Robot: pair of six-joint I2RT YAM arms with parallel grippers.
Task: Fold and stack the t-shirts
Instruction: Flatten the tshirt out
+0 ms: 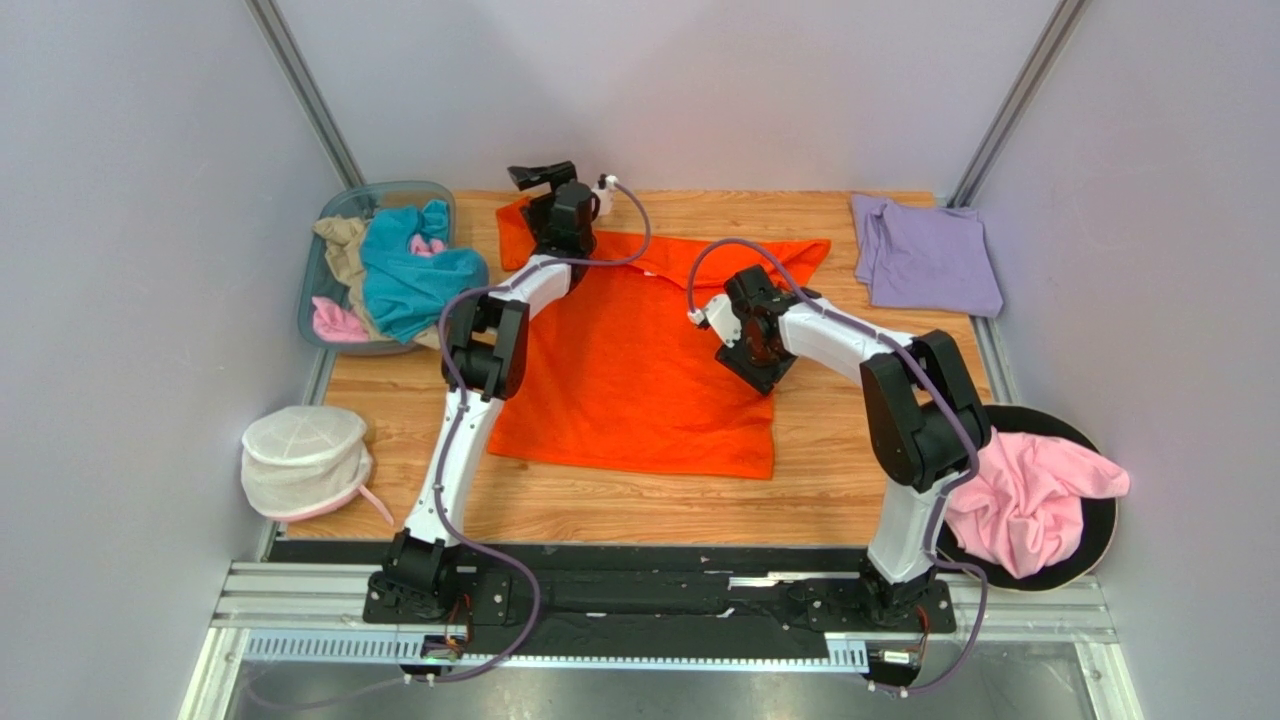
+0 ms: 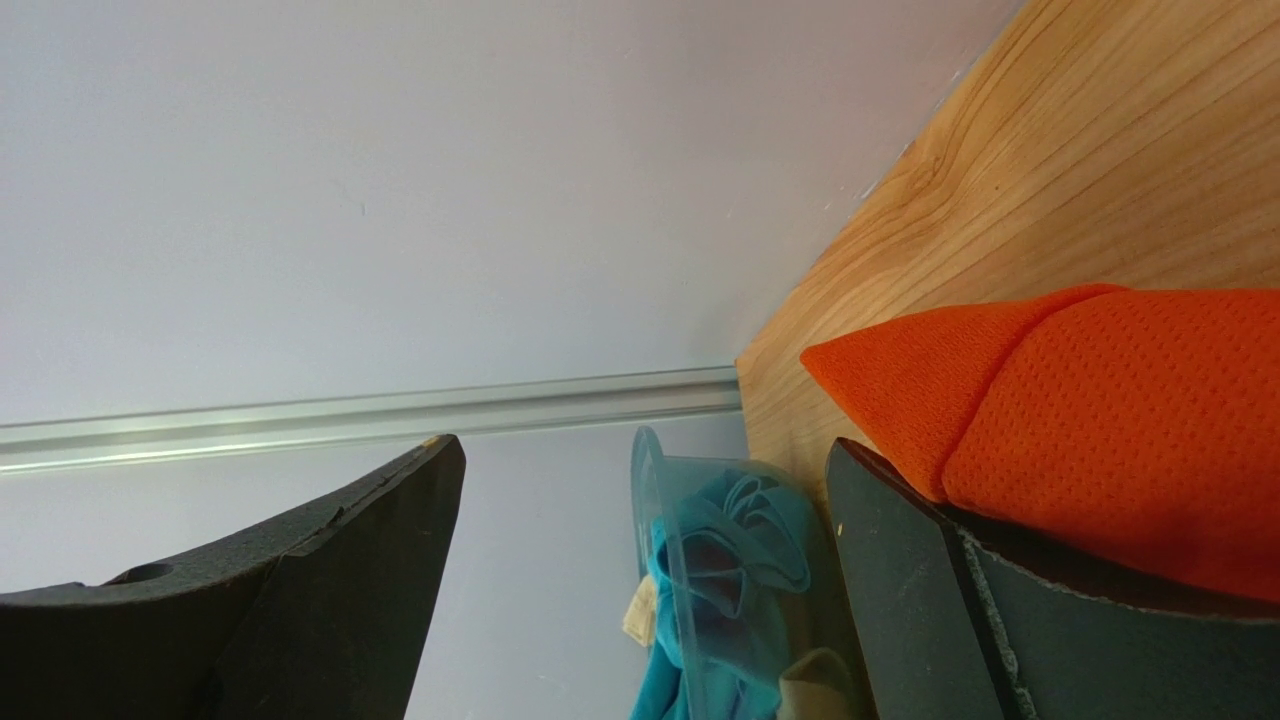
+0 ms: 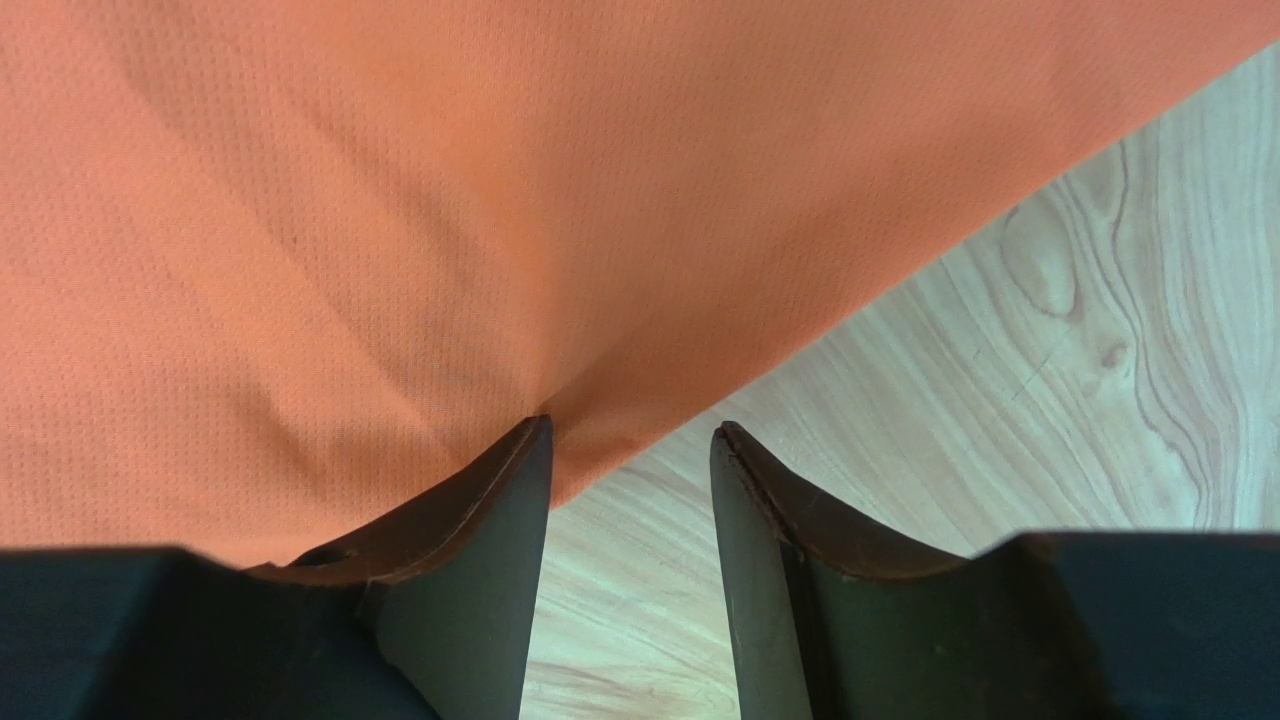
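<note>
A bright orange t-shirt [image 1: 631, 360] lies spread flat in the middle of the wooden table [image 1: 842, 480]. My left gripper [image 1: 532, 177] hangs wide open over the shirt's far left sleeve; in the left wrist view that gripper [image 2: 643, 450] holds nothing, and the orange sleeve [image 2: 1082, 420] lies beside its right finger [image 2: 932, 600]. My right gripper [image 1: 756, 365] is low at the shirt's right edge. In the right wrist view its jaws [image 3: 631, 428] stand apart over bare wood, the left fingertip [image 3: 519, 465] touching the orange hem [image 3: 451, 225]. A folded lavender t-shirt [image 1: 924, 255] lies at the back right.
A clear bin [image 1: 334, 210] at the back left holds crumpled teal [image 1: 406, 278], tan and pink shirts. A white mesh pouch [image 1: 308, 458] sits at the front left. A pink shirt [image 1: 1037, 495] lies bunched on a black round disc [image 1: 1104, 525] off the right edge.
</note>
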